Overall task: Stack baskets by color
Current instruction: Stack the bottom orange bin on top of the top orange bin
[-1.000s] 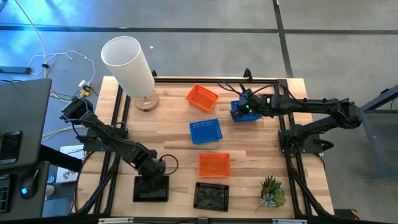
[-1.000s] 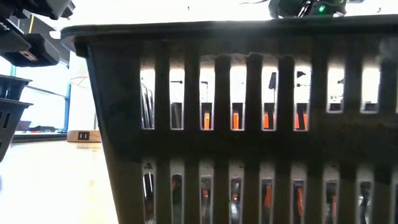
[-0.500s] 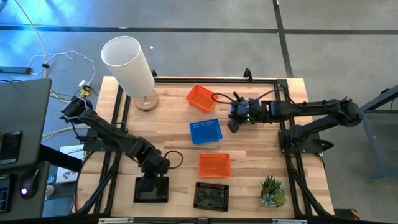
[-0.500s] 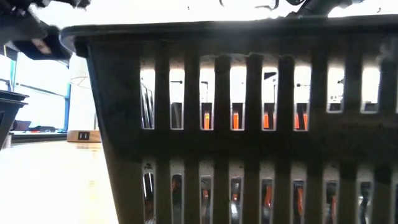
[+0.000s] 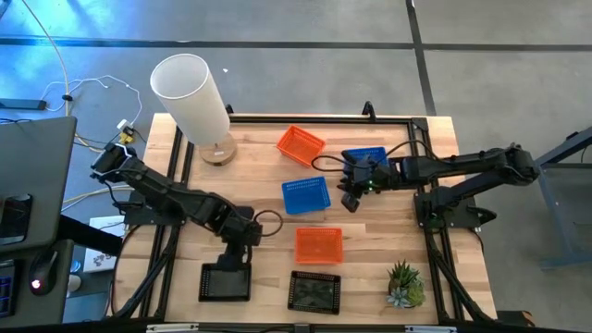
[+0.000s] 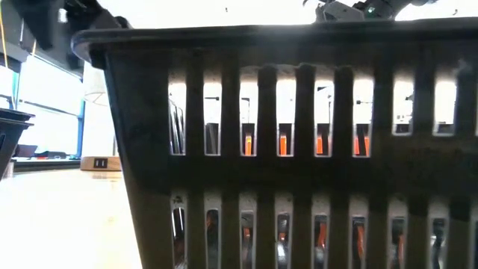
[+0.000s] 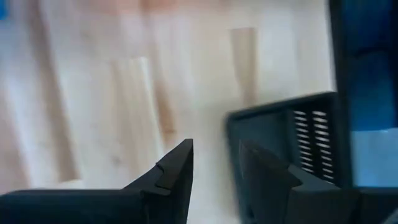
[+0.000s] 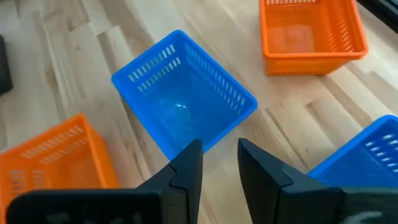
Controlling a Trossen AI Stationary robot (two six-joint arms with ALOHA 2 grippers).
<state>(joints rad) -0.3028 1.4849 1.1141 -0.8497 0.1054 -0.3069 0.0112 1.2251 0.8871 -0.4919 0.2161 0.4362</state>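
Observation:
On the wooden table lie two orange baskets (image 5: 301, 145) (image 5: 319, 244), two blue baskets (image 5: 305, 194) (image 5: 366, 155) and two black baskets (image 5: 225, 281) (image 5: 314, 291), all resting on their bottoms. My left gripper (image 5: 244, 239) (image 7: 214, 165) hovers open just beyond the far rim of the left black basket (image 7: 292, 134), nothing between its fingers. My right gripper (image 5: 350, 192) (image 8: 219, 163) hangs open between the two blue baskets, above the table, looking down on the middle blue basket (image 8: 183, 93). The near black basket (image 6: 284, 149) fills the low view.
A tall white cylinder lamp (image 5: 191, 92) stands at the far left corner. A small green potted plant (image 5: 404, 284) sits at the near right. Bare wood lies between the lamp and the left black basket and along the right side.
My left gripper has risen off the left black basket and moved toward the table's far and right side, rolling its wrist. My right gripper has swung from above the far right blue basket toward the near edge and the middle blue basket, rolling too. No basket has moved but the left black one, which has settled slightly lower.

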